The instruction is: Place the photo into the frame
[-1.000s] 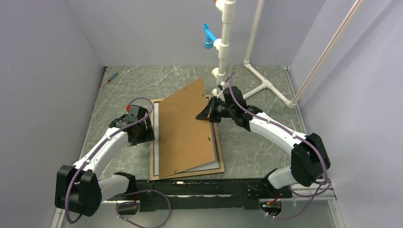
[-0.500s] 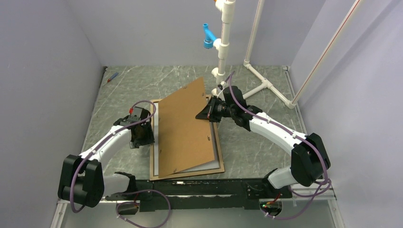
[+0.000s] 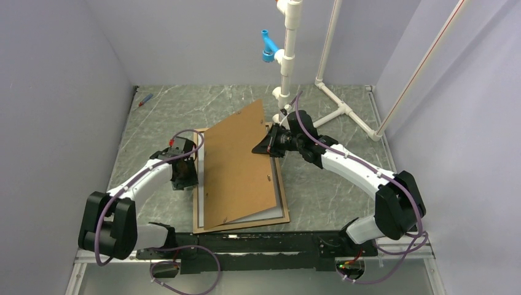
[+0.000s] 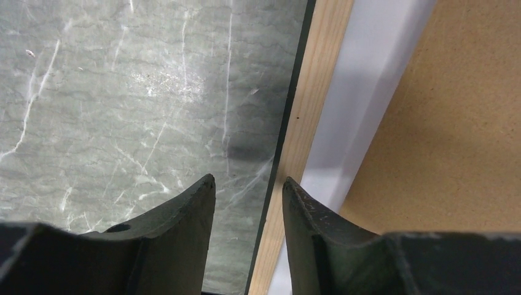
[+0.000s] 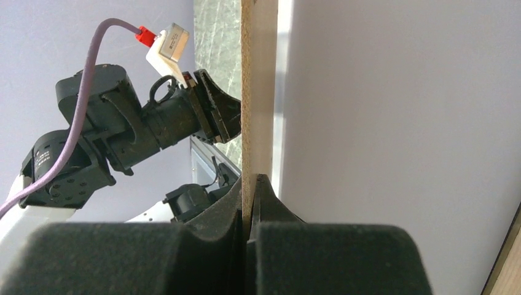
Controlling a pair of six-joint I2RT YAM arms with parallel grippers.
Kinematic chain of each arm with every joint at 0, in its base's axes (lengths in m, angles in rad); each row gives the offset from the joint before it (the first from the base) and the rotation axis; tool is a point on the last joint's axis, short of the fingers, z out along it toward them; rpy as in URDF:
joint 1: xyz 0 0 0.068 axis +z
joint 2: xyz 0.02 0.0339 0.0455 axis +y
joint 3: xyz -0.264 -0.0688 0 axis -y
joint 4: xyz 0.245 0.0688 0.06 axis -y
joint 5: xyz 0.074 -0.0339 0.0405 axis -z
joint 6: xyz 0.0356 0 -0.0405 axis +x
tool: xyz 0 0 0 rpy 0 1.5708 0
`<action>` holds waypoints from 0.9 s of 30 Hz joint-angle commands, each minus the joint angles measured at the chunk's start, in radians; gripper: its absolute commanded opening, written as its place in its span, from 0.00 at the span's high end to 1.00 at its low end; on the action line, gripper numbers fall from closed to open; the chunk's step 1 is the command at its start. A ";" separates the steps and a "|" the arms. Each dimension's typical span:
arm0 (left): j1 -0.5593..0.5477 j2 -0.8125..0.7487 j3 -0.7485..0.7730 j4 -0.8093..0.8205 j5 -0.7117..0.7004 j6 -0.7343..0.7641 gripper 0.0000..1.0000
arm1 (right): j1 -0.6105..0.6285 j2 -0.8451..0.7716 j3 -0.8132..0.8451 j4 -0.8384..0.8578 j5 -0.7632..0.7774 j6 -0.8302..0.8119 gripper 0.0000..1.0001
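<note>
Frame [image 3: 246,225] lies flat on the grey marbled surface [image 3: 319,203], centre-left, just beyond the arm bases. Thin rails, light brown wood face up, dark outer edge.

Photo [image 3: 264,215] sits inside the frame, plain white side up. Only white strips show, along the near rail and the left rail; the rest is under the brown backing board [image 3: 236,166]. Printed side not visible.

Left claw [image 3: 184,175] is at the frame's left rail, pointing down. Left wrist view: claw [image 4: 249,190] is released, fingers a little apart, nothing between them, gap lined up over the rail's dark outer edge. Contact with the rail: can't tell. Wood rail [image 4: 313,104], white photo strip [image 4: 368,92] and board [image 4: 454,123] run side by side to its right.

Board lies skewed over the frame, far right side lifted, near end down on the photo.

Right claw [image 3: 270,146] is clenched on the board's raised right edge. Right wrist view shows the fingers [image 5: 230,209] pinching the thin board edge [image 5: 255,92].

Far side: white pipe stand [image 3: 287,55] with a blue fitting [image 3: 268,46]; small red-and-blue item [image 3: 145,99] at the far left corner.
</note>
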 commanded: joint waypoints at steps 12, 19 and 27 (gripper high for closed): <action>0.003 0.167 0.104 0.033 -0.080 0.053 0.62 | -0.006 -0.012 0.071 0.202 -0.012 0.023 1.00; 0.003 0.237 0.173 0.022 -0.119 0.085 0.61 | -0.005 0.005 0.071 0.201 -0.003 0.007 1.00; 0.004 0.103 0.117 0.096 0.054 0.084 0.44 | -0.006 -0.002 0.063 0.208 -0.007 0.009 1.00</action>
